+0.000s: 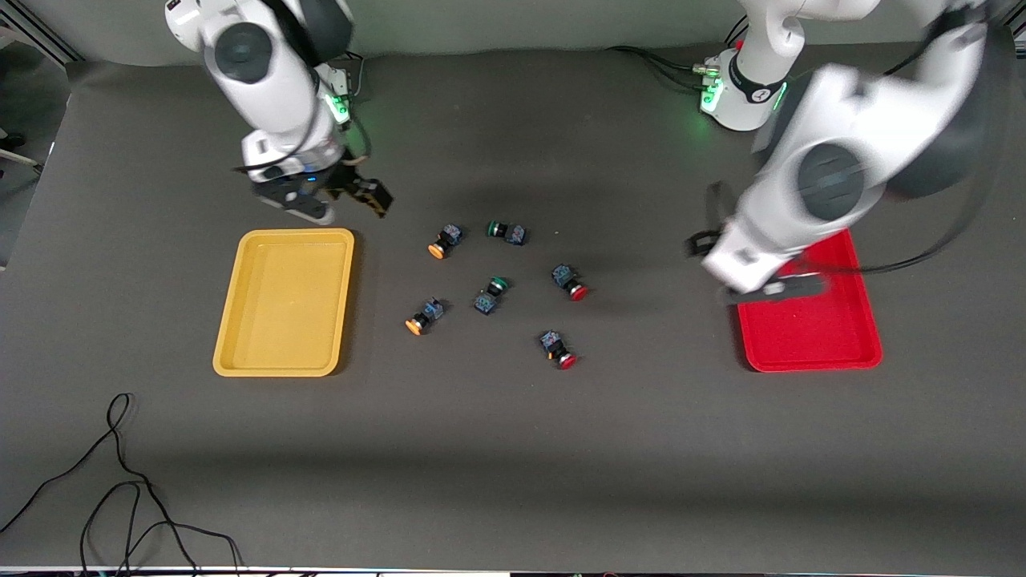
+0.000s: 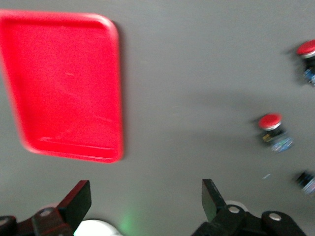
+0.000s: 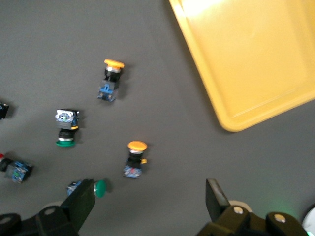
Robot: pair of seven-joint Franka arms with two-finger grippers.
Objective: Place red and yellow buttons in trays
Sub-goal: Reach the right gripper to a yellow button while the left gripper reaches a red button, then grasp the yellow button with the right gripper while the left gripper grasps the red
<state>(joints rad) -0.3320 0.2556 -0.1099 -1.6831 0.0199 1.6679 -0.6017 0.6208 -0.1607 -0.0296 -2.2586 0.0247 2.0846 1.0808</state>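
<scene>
Two orange-yellow-capped buttons [image 1: 443, 241] [image 1: 422, 317] and two red-capped buttons [image 1: 569, 283] [image 1: 559, 349] lie on the dark table between the yellow tray [image 1: 240, 320] and the red tray [image 1: 834, 336]. Both trays hold nothing. My right gripper [image 1: 337, 200] is open and empty, above the table by the yellow tray's corner nearest the robots. Its wrist view shows the yellow tray [image 3: 251, 59] and both orange-yellow buttons [image 3: 112, 78] [image 3: 135, 157]. My left gripper [image 1: 749, 272] is open and empty, over the red tray's button-side edge. Its wrist view shows the red tray [image 2: 64, 83] and both red buttons [image 2: 271, 129] [image 2: 307, 51].
Two green-capped buttons [image 1: 505, 232] [image 1: 490, 294] lie among the others; both show in the right wrist view [image 3: 65, 128] [image 3: 91, 188]. A black cable [image 1: 120, 481] lies loose near the table's front edge at the right arm's end.
</scene>
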